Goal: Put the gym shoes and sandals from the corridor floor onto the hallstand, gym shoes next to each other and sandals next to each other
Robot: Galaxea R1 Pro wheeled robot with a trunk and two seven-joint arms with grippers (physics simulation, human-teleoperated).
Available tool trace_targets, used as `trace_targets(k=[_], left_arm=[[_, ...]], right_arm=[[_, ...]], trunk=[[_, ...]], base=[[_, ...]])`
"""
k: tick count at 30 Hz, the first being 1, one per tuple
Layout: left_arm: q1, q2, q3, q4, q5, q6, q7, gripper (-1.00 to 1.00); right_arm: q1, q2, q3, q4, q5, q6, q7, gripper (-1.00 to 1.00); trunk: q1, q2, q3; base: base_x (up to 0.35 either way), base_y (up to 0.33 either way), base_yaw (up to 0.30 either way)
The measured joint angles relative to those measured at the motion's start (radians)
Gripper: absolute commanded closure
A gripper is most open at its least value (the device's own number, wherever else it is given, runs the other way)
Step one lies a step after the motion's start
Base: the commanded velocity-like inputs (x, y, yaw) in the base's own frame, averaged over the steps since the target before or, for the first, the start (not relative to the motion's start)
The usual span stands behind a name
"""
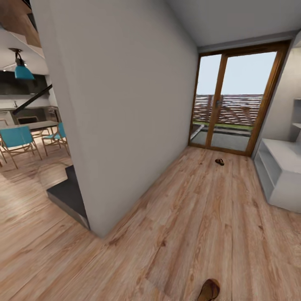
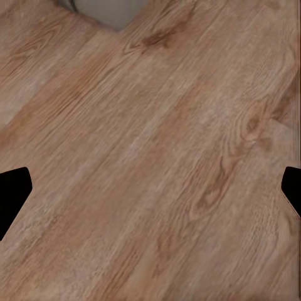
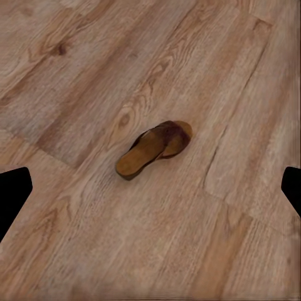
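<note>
- Head view: one sandal (image 1: 209, 289) lies on the corridor floor (image 1: 188, 217) at the near edge of the picture, partly cut off. A second sandal (image 1: 219, 161) lies well apart from it, far down the corridor near the glass door (image 1: 234, 100).
- Head view: the shoe rack (image 1: 279, 173) stands against the right wall, beside the door. The parts of its top and open shelves that show hold no shoes. The gym shoes cannot be located here.
- Left wrist view: bare plank floor (image 2: 150, 163) below the left gripper (image 2: 150, 188). The dark finger tips (image 2: 12, 194) sit at opposite edges of the picture, so the jaws stand wide apart and hold nothing.
- Right wrist view: the near sandal (image 3: 153, 149) lies flat, sole down, strap end away from the heel, between and beyond the fingers (image 3: 14, 194) of the right gripper (image 3: 150, 188). The jaws stand wide and empty, well clear of the sandal.
- Handling judgement: the sandal is probably light, with a fairly stiff flat sole and a softer strap. Grip across the narrow width of the sole near the middle; the strap may flex and slip.
</note>
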Motion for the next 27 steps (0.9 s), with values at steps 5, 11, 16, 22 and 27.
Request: trace_targets(k=[5,11,16,22,27], left_arm=[[0.0,0.0,0.0,0.0,0.0,0.0,0.0,-1.0],[0.0,0.0,0.0,0.0,0.0,0.0,0.0,-1.0],[0.001,0.0,0.0,0.0,0.0,-0.001,0.0,-1.0],[0.001,0.001,0.0,0.0,-0.001,-0.001,0.0,-1.0],[0.002,0.001,0.0,0.0,-0.001,-0.001,0.0,-1.0]], right_arm=[[0.0,0.0,0.0,0.0,0.0,0.0,0.0,-1.0],[0.0,0.0,0.0,0.0,0.0,0.0,0.0,-1.0],[0.0,0.0,0.0,0.0,0.0,-0.001,0.0,-1.0],[0.0,0.0,0.0,0.0,0.0,-0.001,0.0,-1.0],[0.0,0.0,0.0,0.0,0.0,0.0,0.0,-1.0]], trunk=[[0.0,0.0,0.0],[0.0,0.0,0.0],[0.0,0.0,0.0],[-0.001,0.0,0.0],[-0.001,0.0,0.0]], base=[[0.0,0.0,-0.279],[0.0,0.0,-0.279],[0.053,0.0,-0.279],[0.237,0.0,-0.279],[0.322,0.0,-0.279]])
